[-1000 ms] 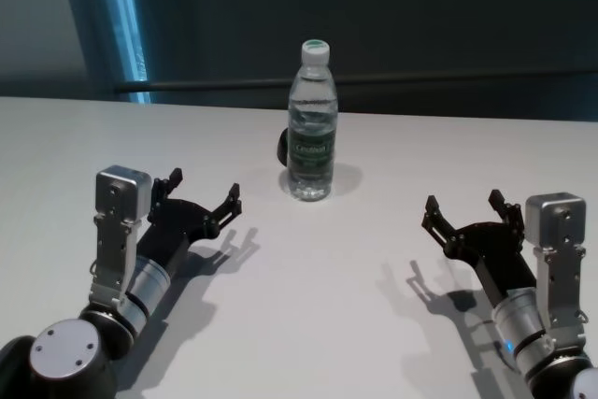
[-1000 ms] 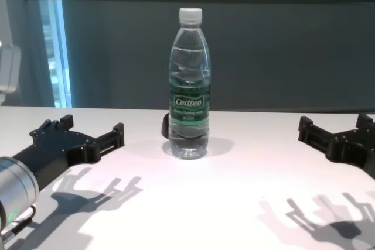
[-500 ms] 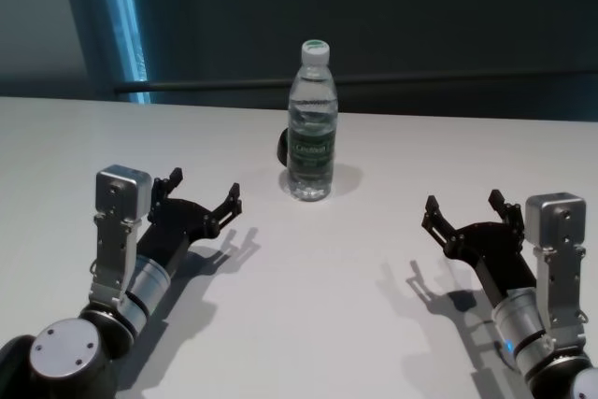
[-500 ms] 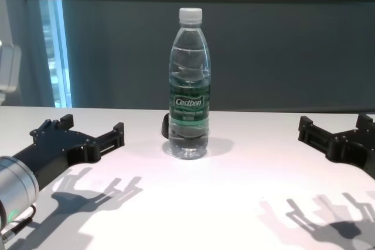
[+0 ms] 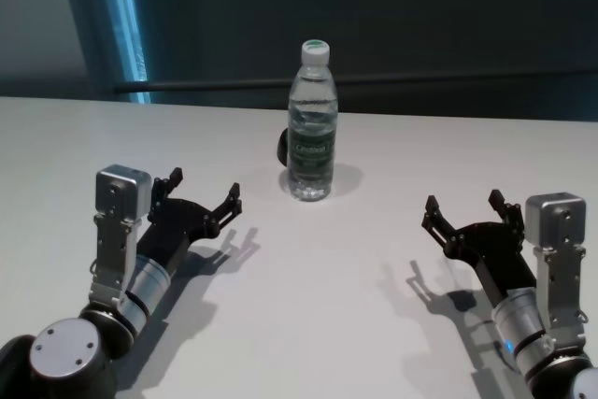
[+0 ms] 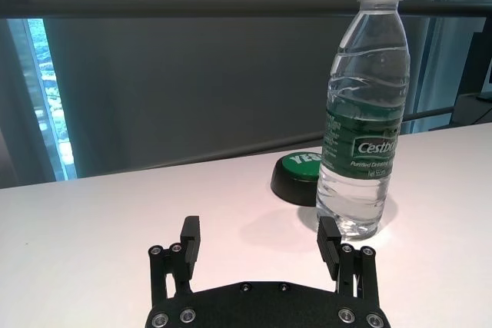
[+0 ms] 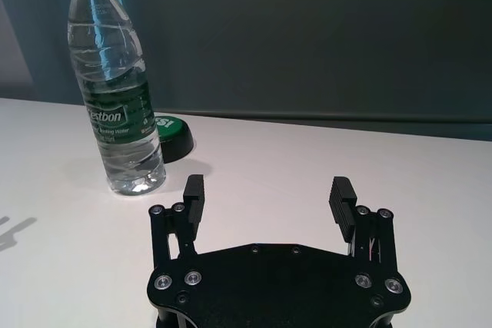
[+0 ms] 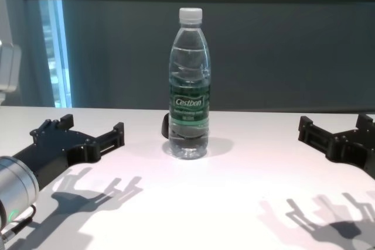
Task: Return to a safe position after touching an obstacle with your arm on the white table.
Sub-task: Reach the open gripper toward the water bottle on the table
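Both arms sit low near the white table's (image 5: 299, 324) near edge, left gripper (image 5: 204, 203) and right gripper (image 5: 464, 215) fingers apart, clear of the upright bottle (image 5: 311, 128); both are holding still

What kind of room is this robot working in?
Probably a lab or office test room: a bare white table, one water bottle with a button-like disc behind it, and a window strip.

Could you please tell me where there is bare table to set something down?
Free: the white table between the left pincer and right pincer, in front of the bottle. Crowded: directly behind the bottle, where a black-and-green button sits.
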